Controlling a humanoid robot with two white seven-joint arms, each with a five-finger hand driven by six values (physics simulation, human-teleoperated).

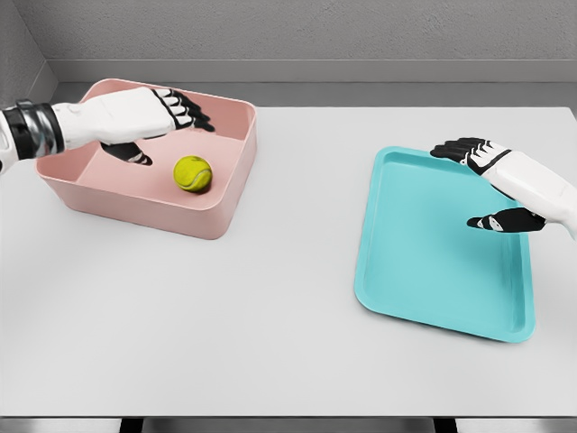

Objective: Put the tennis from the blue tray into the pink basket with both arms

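Ball (192,172) sits in pink basket (230,185), my left hand (149,122) spread empty at its 10 o'clock, seemingly clear; a careless retract could clip the rim.

We are looking at a bare, simulated test room, more like a robotics lab bench than a home or shop. A plain pale grey worktop (270,298) fills most of the view, backed by a grey textured wall (315,36) that meets a second wall in a corner at upper left. The flat, even surfaces and soft, clean shading give it the look of a computer render, with no furnishings showing around the worktop.
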